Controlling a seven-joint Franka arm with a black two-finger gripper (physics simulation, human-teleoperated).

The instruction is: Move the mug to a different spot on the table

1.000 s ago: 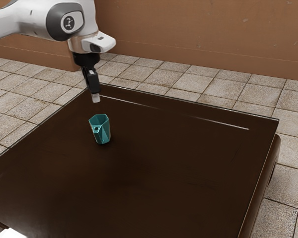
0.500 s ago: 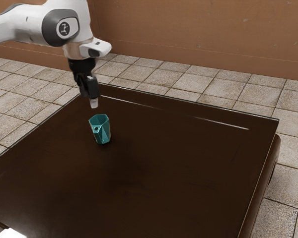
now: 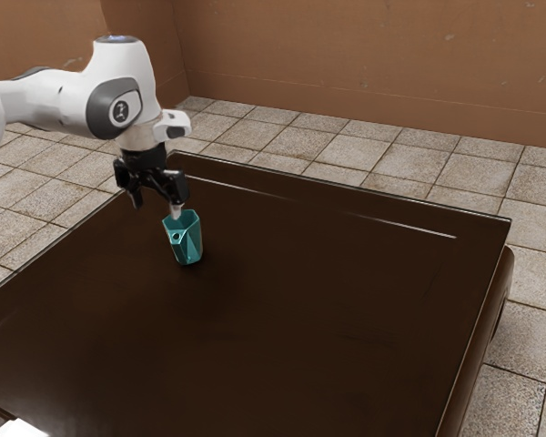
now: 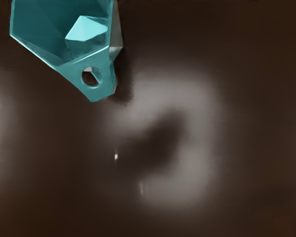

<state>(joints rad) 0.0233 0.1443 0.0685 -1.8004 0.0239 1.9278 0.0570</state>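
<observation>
While the white arm bends low over the table (image 3: pixel 346 300), its black gripper (image 3: pixel 156 206) is spread wide and holds nothing. One finger's white tip (image 3: pixel 175 216) sits right at the rim of the teal mug (image 3: pixel 184 238); I cannot tell if it touches. The other finger is off to the exterior view's left, over bare table. The mug stands upright, near the table's far edge on the exterior view's left. The hand's camera looks into the mug's (image 4: pixel 64 34) open top and sees its small handle (image 4: pixel 94 78) with a round hole. The table is dark brown and shiny. The floor (image 3: pixel 364 146) has pale stone tiles, and the wall (image 3: pixel 391 45) is brown.
</observation>
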